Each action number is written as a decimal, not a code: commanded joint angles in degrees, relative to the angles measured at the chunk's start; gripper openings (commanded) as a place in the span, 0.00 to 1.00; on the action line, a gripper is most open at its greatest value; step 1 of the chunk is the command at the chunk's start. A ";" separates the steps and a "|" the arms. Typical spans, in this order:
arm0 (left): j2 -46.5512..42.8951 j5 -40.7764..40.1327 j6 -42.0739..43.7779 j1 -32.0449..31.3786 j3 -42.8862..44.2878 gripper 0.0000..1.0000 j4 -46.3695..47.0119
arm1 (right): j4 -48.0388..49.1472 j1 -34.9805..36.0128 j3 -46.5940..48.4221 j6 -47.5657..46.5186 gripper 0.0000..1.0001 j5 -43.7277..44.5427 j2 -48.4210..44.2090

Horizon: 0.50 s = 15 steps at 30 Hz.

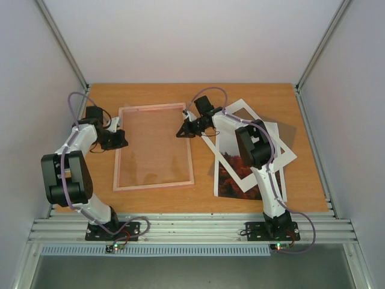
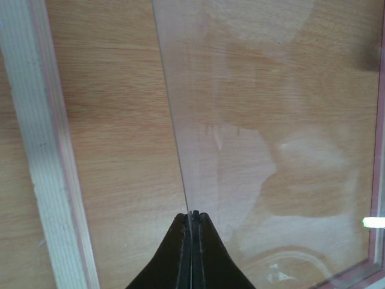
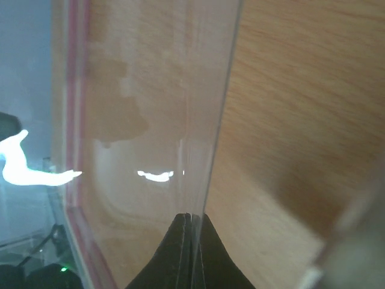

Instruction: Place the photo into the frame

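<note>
Black fingers of the left gripper fill the bottom of the left wrist view. They are clenched together with the thin edge of the clear pane pinched between them, and that edge runs away toward 12 o'clock. The right gripper looks much the same in its own view: its jaws are pressed together on the pane's opposite edge.

From above, the frame lies left of centre on the table, with its long axis running roughly 12 to 6. The left claw sits at the frame's 9 o'clock side and the right claw at its 3 o'clock side. Whether the pane is raised clear of the pink border cannot be told.

The photo lies at about 4 o'clock from the right claw, well apart from it and just right of the frame. Its long axis also runs close to 12 to 6. The white mat lies skewed on top of it, covering part of the print, though the red mountains show at the near end.

The right arm is clearly the nearer one to the photo. Both claws are occupied with the pane, so the photo probably cannot be fetched until one lets go. The mat would likely have to be shifted as well.
</note>
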 commanded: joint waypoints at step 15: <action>-8.26 7.92 3.58 -1.60 -10.54 0.00 3.30 | 2.79 -2.01 -27.72 -5.98 0.01 4.46 -17.99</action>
